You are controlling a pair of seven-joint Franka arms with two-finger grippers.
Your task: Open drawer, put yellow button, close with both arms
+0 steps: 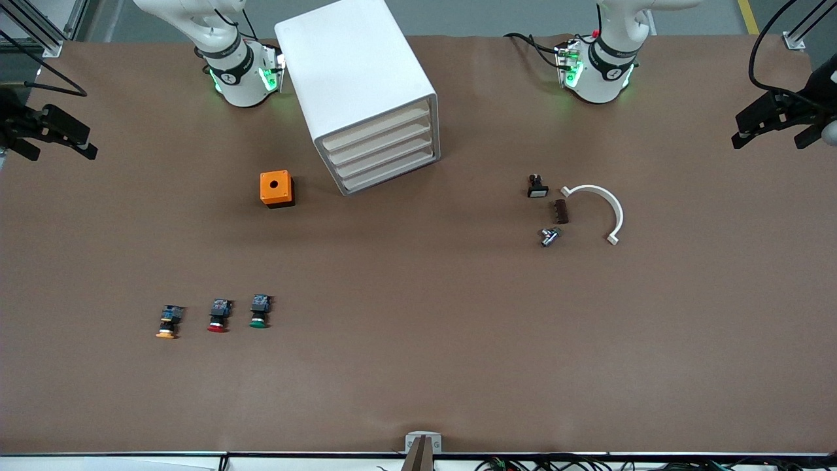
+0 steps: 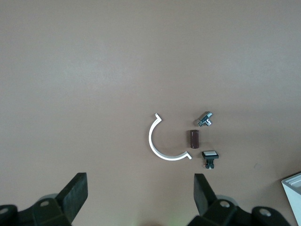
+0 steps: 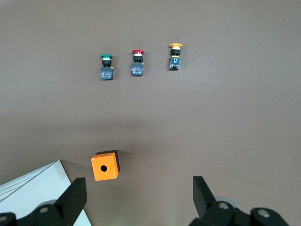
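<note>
The white cabinet (image 1: 353,72) stands between the arm bases, and its top drawer (image 1: 376,134) is shut like the three below it. The yellow button (image 1: 169,322) (image 3: 175,56) lies toward the right arm's end of the table, nearer the front camera, at the end of a row with a red-capped (image 1: 218,315) and a green-capped one (image 1: 259,311). My right gripper (image 3: 138,188) hangs open and empty high over the table beside the orange box (image 3: 104,165). High over the table near a white curved piece (image 2: 162,146), my left gripper (image 2: 140,188) is open and empty too. Both grippers show in the front view.
The orange box (image 1: 276,188) with a hole in its top sits beside the cabinet. Toward the left arm's end lie the white curved piece (image 1: 605,199), a brown block (image 1: 561,211), a small black switch (image 1: 537,188) and a metal part (image 1: 549,236). My black grippers hang over both table ends.
</note>
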